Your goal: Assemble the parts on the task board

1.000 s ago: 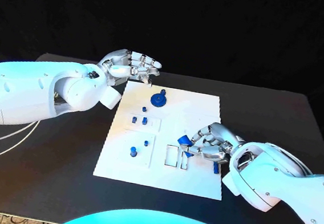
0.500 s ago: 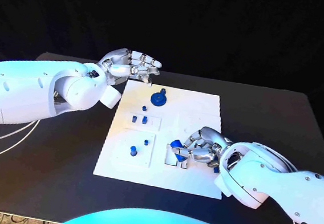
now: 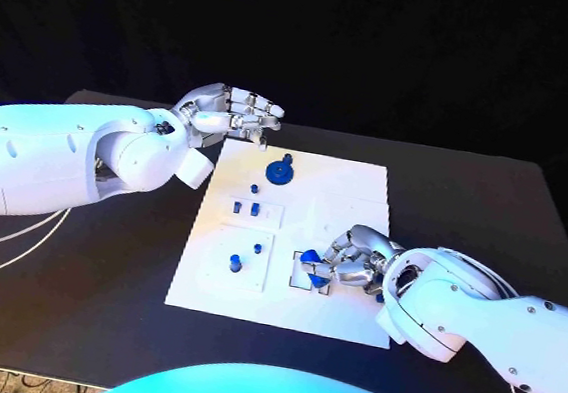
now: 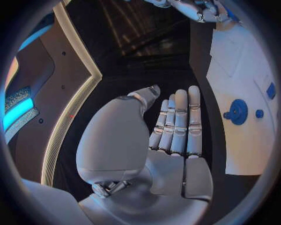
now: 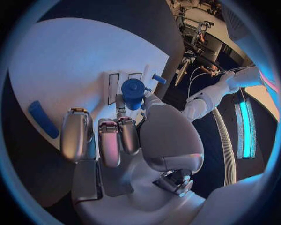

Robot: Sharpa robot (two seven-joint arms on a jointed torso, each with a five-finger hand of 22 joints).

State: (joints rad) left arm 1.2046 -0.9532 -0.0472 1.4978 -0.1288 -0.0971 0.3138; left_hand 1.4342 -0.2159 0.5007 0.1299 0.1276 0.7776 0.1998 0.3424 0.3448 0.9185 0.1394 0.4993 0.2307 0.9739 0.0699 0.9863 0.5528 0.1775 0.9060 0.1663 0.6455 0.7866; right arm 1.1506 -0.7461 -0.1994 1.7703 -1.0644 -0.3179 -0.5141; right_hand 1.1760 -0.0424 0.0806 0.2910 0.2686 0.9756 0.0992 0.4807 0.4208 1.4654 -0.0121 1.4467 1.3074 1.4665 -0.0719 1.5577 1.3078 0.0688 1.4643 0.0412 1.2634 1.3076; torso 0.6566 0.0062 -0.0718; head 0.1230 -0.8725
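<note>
The white task board point(image 3: 330, 179) lies in the middle of the table. My right hand point(image 3: 357, 257) is over its near middle and pinches a blue cylindrical part point(image 3: 311, 257) point(image 5: 133, 91) between thumb and fingers, just above the narrow slots point(image 5: 114, 86). A blue bar point(image 5: 44, 119) lies flat on the board beside that hand. My left hand point(image 3: 231, 112) point(image 4: 175, 126) hovers by the board's far left corner, holding nothing, its fingers straight. A blue gear point(image 3: 280, 173) point(image 4: 238, 111) sits on the far part of the board.
Small blue pegs stand on the board's left half: one pair point(image 3: 245, 210), one point(image 3: 258, 249) and one point(image 3: 234, 266) nearer me. Bare black table point(image 3: 487, 208) surrounds the board on all sides.
My right hand has carried the blue part a little to the left and nearer me, down toward the slots. The left hand has stayed where it was.
</note>
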